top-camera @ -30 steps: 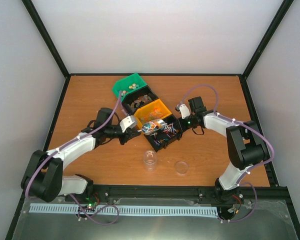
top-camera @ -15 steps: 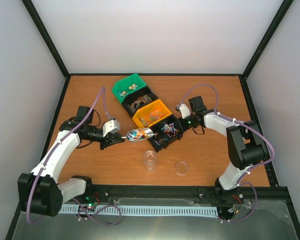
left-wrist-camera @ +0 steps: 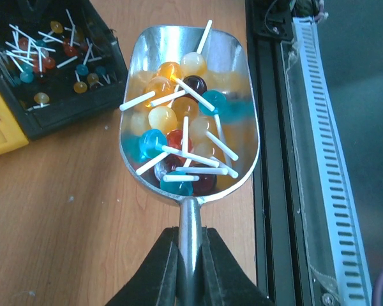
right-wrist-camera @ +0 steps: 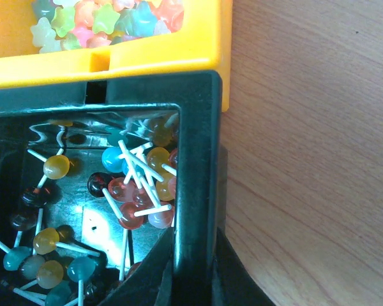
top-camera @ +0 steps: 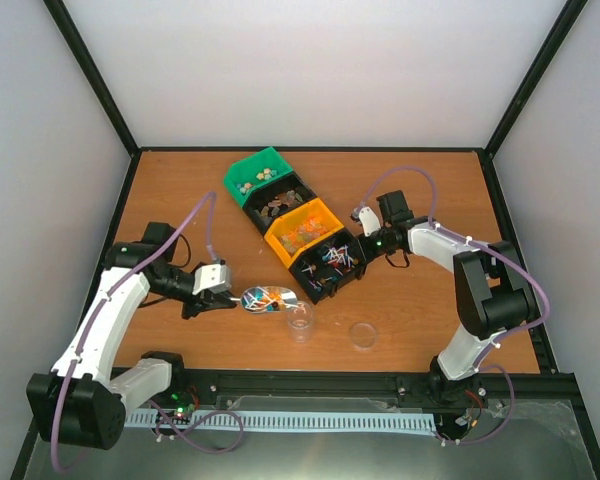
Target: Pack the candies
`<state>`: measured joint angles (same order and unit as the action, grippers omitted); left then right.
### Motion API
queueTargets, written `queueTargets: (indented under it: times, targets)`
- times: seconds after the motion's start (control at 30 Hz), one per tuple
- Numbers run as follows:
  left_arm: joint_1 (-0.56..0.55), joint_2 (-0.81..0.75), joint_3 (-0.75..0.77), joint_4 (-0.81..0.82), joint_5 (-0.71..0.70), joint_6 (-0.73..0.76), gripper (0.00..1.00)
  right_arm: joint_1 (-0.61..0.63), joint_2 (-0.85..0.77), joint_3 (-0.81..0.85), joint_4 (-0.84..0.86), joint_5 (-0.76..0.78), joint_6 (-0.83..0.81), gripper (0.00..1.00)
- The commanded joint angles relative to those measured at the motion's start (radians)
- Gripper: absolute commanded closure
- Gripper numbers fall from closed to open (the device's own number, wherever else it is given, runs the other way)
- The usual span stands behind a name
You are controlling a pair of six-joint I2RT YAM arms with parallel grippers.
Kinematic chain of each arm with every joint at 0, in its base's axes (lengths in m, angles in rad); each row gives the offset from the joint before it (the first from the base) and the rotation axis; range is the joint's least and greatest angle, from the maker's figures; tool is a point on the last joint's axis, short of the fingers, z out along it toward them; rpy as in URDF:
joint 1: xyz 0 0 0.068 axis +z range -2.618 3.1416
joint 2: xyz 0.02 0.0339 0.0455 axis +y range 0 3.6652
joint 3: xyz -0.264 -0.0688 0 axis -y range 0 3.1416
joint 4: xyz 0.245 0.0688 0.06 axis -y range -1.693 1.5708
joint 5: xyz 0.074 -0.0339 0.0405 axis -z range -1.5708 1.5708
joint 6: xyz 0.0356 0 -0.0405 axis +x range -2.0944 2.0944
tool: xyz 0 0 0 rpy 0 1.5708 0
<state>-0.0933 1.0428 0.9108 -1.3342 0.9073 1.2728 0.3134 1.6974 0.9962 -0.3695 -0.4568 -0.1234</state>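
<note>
Frankly, with my left tool pinching the scoop handle and my right tool pinching the black bin wall, the scooped lollipops, just beside the clear jar, could jam crosswise at its mouth and spill onto the desk.

The jar stands on the desk with its mouth uncovered from above. Just left of the jar, the scoop and the left hand gripping its handle block that side. Behind the jar, a slanted row of bins walls off the far side. The right hand is clamped on the wall of the black bin, behind and right of the jar. Right of the jar lies a clear lid, with a bare gap between them. In front of the jar runs the black rail, leaving a narrow strip of desk.
</note>
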Motion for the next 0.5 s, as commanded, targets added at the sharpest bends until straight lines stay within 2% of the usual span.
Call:
queueTargets:
  times: [0.0, 0.2, 0.47]
  targets:
    - [0.01, -0.027, 0.043, -0.065, -0.042, 0.098, 0.99, -0.004, -0.006, 0.051, 0.066, -0.114, -0.007, 0.97]
    - [0.005, 0.005, 0.085, -0.072, -0.078, 0.053, 0.99, -0.004, 0.003, 0.044, 0.088, -0.118, 0.01, 0.96]
    - [-0.052, 0.014, 0.11, -0.073, -0.141, 0.037, 0.99, -0.004, 0.002, 0.028, 0.096, -0.123, 0.017, 0.78]
